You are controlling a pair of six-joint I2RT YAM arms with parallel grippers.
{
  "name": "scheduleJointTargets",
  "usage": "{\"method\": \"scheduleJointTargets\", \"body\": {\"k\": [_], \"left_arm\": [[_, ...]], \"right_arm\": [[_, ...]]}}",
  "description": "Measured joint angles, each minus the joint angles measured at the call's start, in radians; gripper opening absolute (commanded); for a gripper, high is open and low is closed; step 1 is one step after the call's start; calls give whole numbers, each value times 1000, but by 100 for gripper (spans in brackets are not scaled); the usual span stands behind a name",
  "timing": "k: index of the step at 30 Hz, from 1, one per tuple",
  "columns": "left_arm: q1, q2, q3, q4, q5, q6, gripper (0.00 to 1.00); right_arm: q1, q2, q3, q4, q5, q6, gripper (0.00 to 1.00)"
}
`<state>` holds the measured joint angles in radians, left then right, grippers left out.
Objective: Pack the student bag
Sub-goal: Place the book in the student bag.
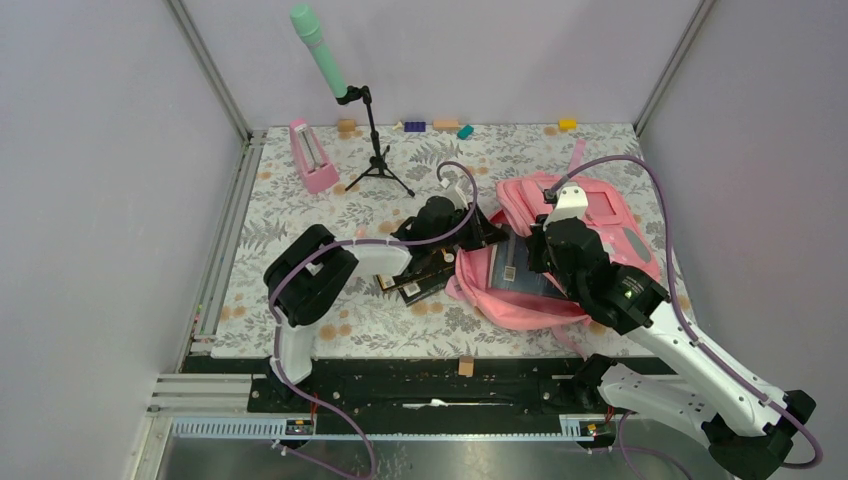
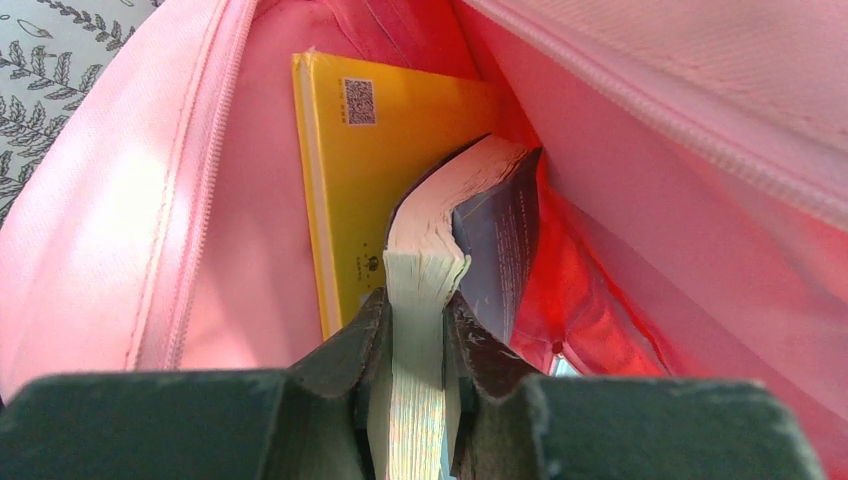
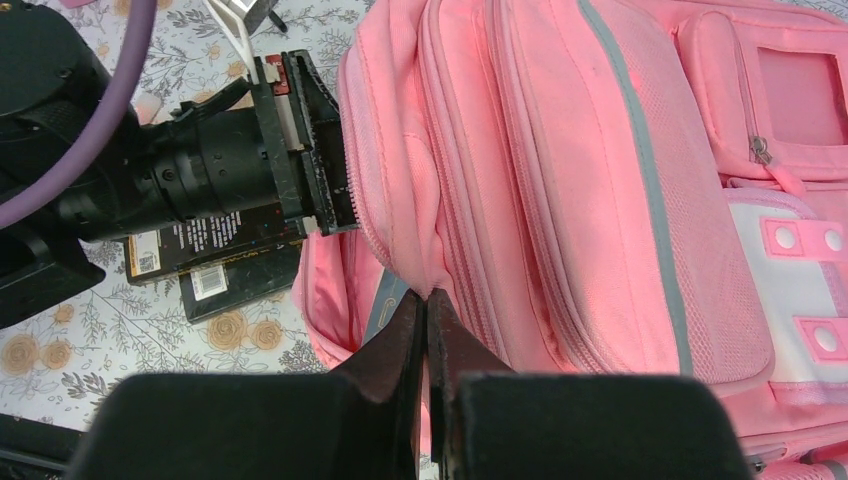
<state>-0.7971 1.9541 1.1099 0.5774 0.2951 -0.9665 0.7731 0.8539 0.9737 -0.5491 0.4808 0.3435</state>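
While R end effector [image 3: 427, 302] pinches student bag [image 3: 600, 200] edge, L end effector [image 2: 417, 305] clamped on thick book [image 2: 440, 215] inside.

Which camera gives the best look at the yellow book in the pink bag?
The left wrist view: the yellow book lies inside the open backpack, its square code showing, partly behind the paperback in the left end effector. The overhead and right wrist views hide it.

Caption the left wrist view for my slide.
Left end effector grips a thick paperback inside the pink student bag, in front of a yellow book.
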Motion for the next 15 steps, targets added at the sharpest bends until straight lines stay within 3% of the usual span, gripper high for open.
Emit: {"method": "scheduleJointTargets", "body": {"k": [2, 5, 8, 13, 15], "left_arm": [[-5, 13, 11, -3, -8, 1, 15], [-7, 17, 20, -15, -14, 13, 47], [-10, 17, 37, -55, -35, 47, 60], [-13, 17, 53, -129, -49, 105, 70], [-13, 16, 54, -137, -49, 121, 93]], "right_arm": [[0, 0, 0, 0, 0, 0, 0], [0, 0, 0, 0, 3, 0, 0], [0, 0, 0, 0, 4, 0, 0], [0, -1, 0, 0, 5, 0, 0], [0, -1, 0, 0, 4, 0, 0]]}}
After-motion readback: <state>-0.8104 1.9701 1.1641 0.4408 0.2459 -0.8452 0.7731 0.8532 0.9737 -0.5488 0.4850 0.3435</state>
